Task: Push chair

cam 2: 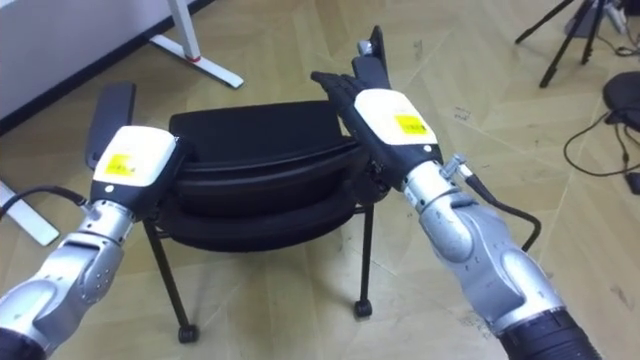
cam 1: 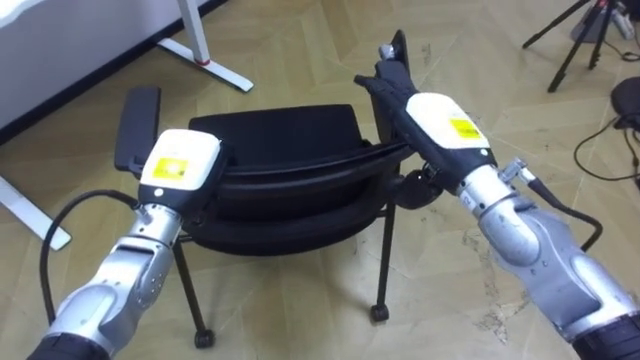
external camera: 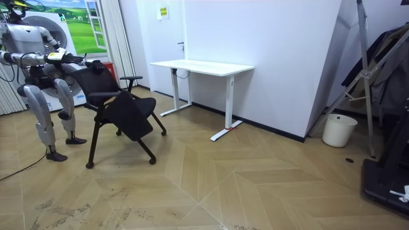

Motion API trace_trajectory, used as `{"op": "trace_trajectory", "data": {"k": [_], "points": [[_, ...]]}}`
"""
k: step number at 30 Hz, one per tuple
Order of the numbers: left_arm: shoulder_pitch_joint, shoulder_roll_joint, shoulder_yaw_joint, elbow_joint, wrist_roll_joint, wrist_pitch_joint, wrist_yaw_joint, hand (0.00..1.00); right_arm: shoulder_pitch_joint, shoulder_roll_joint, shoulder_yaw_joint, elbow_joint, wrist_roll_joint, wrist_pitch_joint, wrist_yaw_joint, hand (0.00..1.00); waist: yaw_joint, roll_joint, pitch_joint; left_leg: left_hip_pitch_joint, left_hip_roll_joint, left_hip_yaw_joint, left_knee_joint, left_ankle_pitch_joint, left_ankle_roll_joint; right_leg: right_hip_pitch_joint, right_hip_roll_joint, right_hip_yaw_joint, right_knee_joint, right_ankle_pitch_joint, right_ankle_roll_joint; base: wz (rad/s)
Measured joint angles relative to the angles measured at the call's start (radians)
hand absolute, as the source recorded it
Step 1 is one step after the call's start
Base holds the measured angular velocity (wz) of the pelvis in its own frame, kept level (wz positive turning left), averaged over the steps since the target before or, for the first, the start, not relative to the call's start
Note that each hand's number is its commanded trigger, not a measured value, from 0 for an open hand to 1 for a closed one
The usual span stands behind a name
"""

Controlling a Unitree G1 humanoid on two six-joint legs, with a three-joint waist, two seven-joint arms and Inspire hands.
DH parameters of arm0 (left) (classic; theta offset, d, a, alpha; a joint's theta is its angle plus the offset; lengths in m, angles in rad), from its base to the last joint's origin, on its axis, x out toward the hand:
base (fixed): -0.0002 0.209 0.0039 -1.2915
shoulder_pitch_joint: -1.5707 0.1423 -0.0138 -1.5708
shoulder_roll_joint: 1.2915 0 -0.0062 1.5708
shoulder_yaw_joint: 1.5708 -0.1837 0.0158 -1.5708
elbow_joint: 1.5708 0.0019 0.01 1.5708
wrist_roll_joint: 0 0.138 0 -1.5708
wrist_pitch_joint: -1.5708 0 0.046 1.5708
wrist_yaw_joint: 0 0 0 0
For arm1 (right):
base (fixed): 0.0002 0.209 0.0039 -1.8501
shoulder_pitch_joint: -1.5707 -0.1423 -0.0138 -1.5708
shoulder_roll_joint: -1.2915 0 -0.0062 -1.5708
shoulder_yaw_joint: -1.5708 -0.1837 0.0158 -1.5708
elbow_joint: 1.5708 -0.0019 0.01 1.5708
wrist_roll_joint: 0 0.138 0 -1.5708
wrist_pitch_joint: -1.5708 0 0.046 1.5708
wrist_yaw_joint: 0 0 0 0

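I have the chair point(cam 1: 280, 150) right in front of me, its backrest spanning the gap between my two hands. The backrest's long axis runs from my left hand point(cam 1: 180, 165) across to my right hand point(cam 1: 435, 125). The seat points away from both, toward the open floor. In the room view the robot stands upright behind the chair with both arms stretched forward, and the chair faces the room view's right.

My left hand sits on the backrest's top edge at its left end. Only its back shows, so I cannot tell how it grips. One armrest point(cam 1: 137, 125) stands just beyond and outside this hand.

My right hand lies at the backrest's right end, its dark fingers point(cam 1: 385, 75) held open, pointing ahead. They lie along the frame toward the other armrest point(cam 1: 398, 48), which stands just past the fingertips. It clasps nothing.

Each hand carries a yellow sticker on its white back. The print there is too small for me to read. I see no writing on the chair.
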Motion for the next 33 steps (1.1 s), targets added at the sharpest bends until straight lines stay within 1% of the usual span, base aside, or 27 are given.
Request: {"op": "trace_trajectory", "data": {"k": [4, 8, 12, 16, 21, 24, 26, 29, 33], "points": [[-0.018, -0.008, -0.016, 0.003, 0.005, 0.002, -0.014, 1.00, 0.000, 0.000, 0.012, 0.023, -0.014, 0.000, 0.017, 0.00, 0.016, -0.006, -0.0008, -0.001, -0.001, -0.005, 0.000, 0.000, 0.000, 0.010, -0.001, -0.009, -0.016, 0.002, 0.000, 0.05], [-0.026, -0.014, -0.026, 0.003, 0.008, 0.001, -0.015, 1.00, -0.018, 0.000, 0.037, 0.096, -0.055, 0.001, 0.036, 0.00, 0.020, -0.005, -0.0005, -0.003, -0.001, -0.013, 0.000, 0.000, 0.000, 0.011, -0.001, -0.014, -0.016, 0.002, 0.000, 0.04], [-0.030, -0.020, -0.029, 0.003, 0.014, 0.000, -0.017, 1.00, -0.019, 0.001, 0.037, 0.137, -0.110, 0.002, 0.048, 0.00, 0.030, -0.003, 0.0000, -0.003, -0.001, -0.022, 0.000, 0.000, 0.000, 0.012, -0.001, -0.019, -0.016, 0.002, 0.000, 0.03], [-0.031, -0.020, -0.030, 0.003, 0.015, 0.003, -0.029, 1.00, -0.047, 0.005, 0.044, 0.186, -0.134, -0.011, 0.045, 0.00, 0.022, -0.003, 0.0003, 0.001, -0.002, -0.032, 0.000, 0.000, 0.000, 0.029, -0.002, -0.025, -0.030, 0.002, 0.000, 0.06], [-0.031, -0.020, -0.037, 0.011, 0.010, 0.001, -0.035, 1.00, -0.057, 0.007, 0.067, 0.222, -0.166, -0.013, 0.007, 0.00, 0.015, -0.001, 0.0016, 0.014, -0.003, -0.052, -0.001, 0.000, 0.000, 0.049, -0.001, -0.035, -0.036, 0.002, 0.000, 0.07], [-0.051, -0.020, -0.047, 0.036, 0.007, -0.006, -0.035, 1.00, -0.083, 0.007, 0.080, 0.271, -0.212, -0.023, -0.025, 0.00, 0.014, 0.000, 0.0023, 0.014, -0.004, -0.053, -0.001, 0.000, 0.000, 0.051, -0.003, -0.037, -0.036, 0.002, 0.000, 0.03], [-0.064, -0.024, -0.054, 0.052, 0.007, -0.008, -0.037, 1.00, -0.110, 0.012, 0.093, 0.320, -0.254, -0.023, -0.046, 0.00, 0.014, 0.000, 0.0030, 0.014, -0.006, -0.056, -0.001, 0.000, 0.000, 0.053, -0.004, -0.038, -0.037, 0.002, 0.000, 0.04], [-0.071, -0.031, -0.055, 0.053, 0.007, -0.010, -0.052, 1.00, -0.117, 0.023, 0.094, 0.349, -0.312, -0.018, -0.075, 0.00, 0.012, -0.001, 0.0037, 0.013, -0.010, -0.069, -0.001, 0.000, 0.000, 0.062, -0.006, -0.047, -0.049, 0.003, 0.003, 0.10], [-0.075, -0.035, -0.055, 0.052, 0.008, -0.017, -0.055, 1.00, -0.122, 0.030, 0.093, 0.368, -0.325, -0.013, -0.094, 0.00, 0.014, -0.001, 0.0038, 0.011, -0.011, -0.078, -0.001, 0.000, 0.000, 0.063, -0.007, -0.055, -0.050, 0.003, 0.003, 0.07]]}}
